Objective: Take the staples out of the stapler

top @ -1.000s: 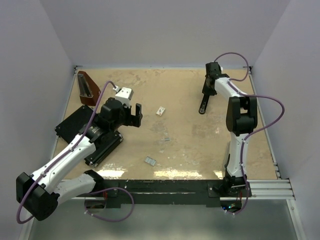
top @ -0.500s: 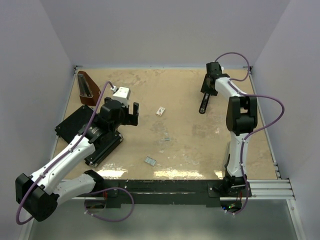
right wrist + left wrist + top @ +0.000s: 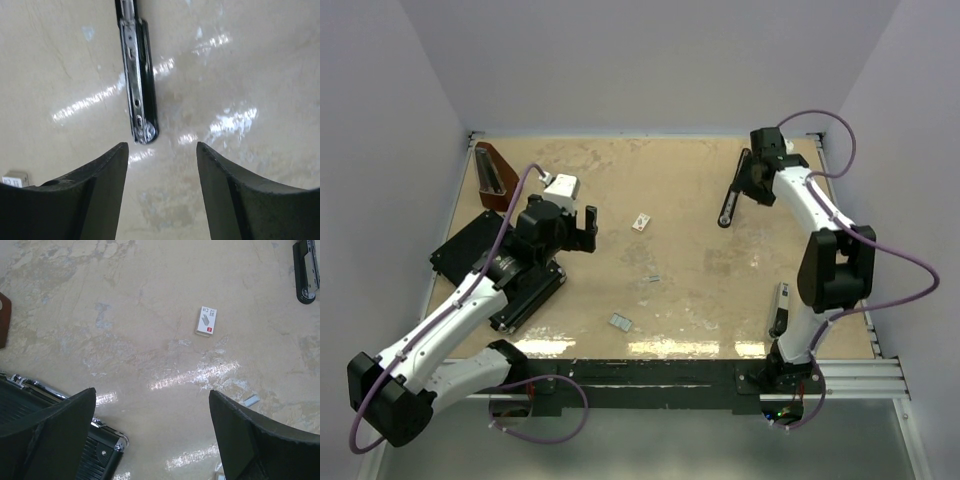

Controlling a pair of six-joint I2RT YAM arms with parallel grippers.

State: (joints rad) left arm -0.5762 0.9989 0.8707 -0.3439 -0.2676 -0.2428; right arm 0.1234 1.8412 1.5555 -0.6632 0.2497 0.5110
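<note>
Worktop [image 3: 680,180], top view: tan, scuffed, glare patches, pale lilac walls around. Your right gripper [image 3: 750,183] hovers spread open by the stapler [image 3: 729,203], far right. Staples [image 3: 620,322] lie near the front edge. Left wrist: your left gripper [image 3: 152,392] gapes, holding nothing. Right wrist: stapler lies flat, clear of both fingers.

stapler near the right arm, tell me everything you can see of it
The stapler is a long, slim black bar with a rounded end and a silvery metal strip with holes along its top. It lies flat on the table, far right, slanting. The open right gripper hangs above its rounded end; neither finger seems to touch it. A slim grey bar lies apart, by the right arm's base.
</note>
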